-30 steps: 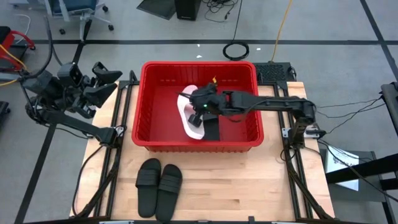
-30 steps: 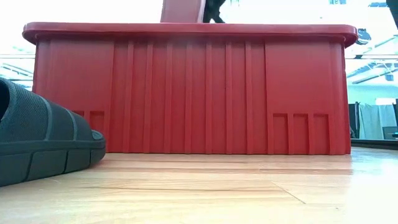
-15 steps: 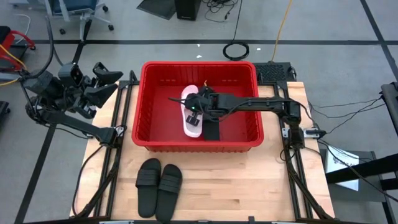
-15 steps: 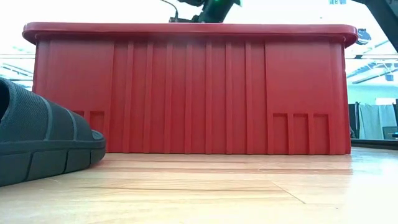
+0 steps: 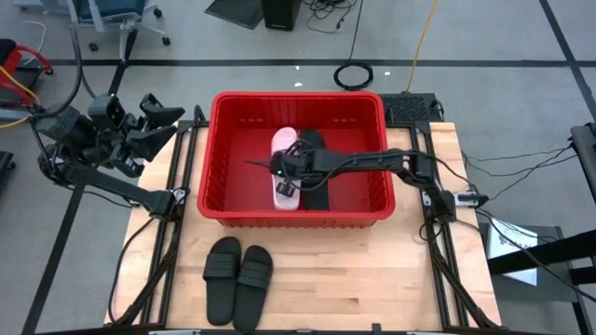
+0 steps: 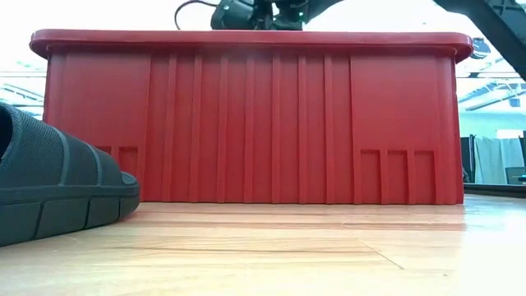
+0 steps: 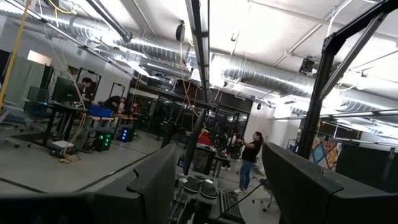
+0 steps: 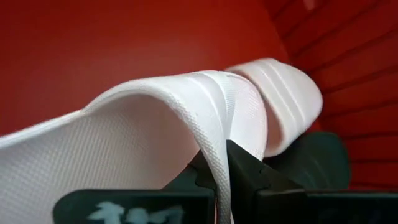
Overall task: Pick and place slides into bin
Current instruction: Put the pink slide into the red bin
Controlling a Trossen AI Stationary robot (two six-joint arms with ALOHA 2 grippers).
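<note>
The red bin [image 5: 223, 158] stands at the table's middle; its near wall fills the low view [image 6: 246, 115]. My right gripper [image 5: 285, 175] reaches into it from the right and is shut on a pale slide [image 5: 282, 193]. A second pale slide [image 8: 283, 93] and a black slide [image 5: 318, 186] lie in the bin beside it. Two black slides [image 5: 237, 279] lie side by side on the table near its front edge; one shows in the low view [image 6: 49, 189]. My left gripper [image 7: 217, 186] is open and empty, raised beyond the table's left edge [image 5: 154, 121]. My right gripper pinches the edge of the pale slide's wide strap [image 8: 219, 149] between its two fingers, one finger inside the strap's arch and one outside. The fingers come slanting down from the table's right. The slide sits low inside the bin; whether its sole rests on the floor I cannot tell.
The bin's walls stand high around my right gripper, and the right arm [image 5: 372, 160] crosses above the bin's right part. Bare wooden table [image 5: 372, 279] lies right of the two black slides. Dark frame rails [image 5: 158, 251] run along both sides of the table.
My right gripper has gone toward the table's left edge and down, deeper into the bin, still shut on the pale slide. The slide has come down with it and now lies lower, beside the other pale slide.
</note>
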